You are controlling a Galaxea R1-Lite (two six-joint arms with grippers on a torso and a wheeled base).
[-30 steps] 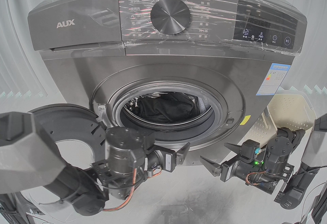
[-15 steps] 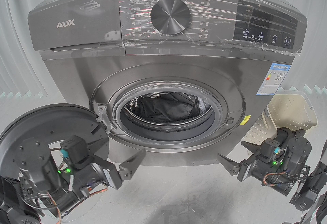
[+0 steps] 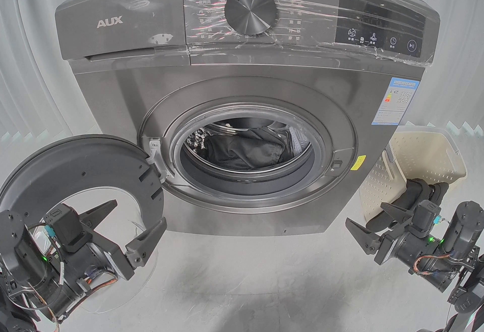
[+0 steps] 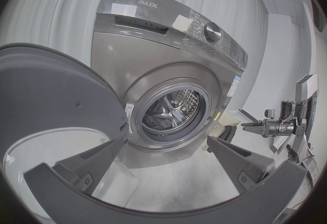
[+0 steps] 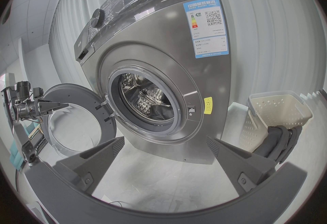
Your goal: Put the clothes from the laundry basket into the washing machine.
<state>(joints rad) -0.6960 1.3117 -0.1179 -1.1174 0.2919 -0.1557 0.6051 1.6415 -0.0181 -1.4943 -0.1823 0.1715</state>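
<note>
Just one garment (image 3: 242, 151) in drum (image 3: 197, 138), second garment (image 3: 413, 192) over basket (image 3: 433, 156)

Pale grey floor (image 3: 262, 272) carries washing machine (image 3: 252, 81); cream laundry basket (image 3: 383, 182) stands just beside it.

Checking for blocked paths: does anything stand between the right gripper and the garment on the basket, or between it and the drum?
Nothing visible does. The open right gripper sits near the dark garment draped over the rim of the laundry basket, and the door is swung aside, leaving the drum open.
</note>
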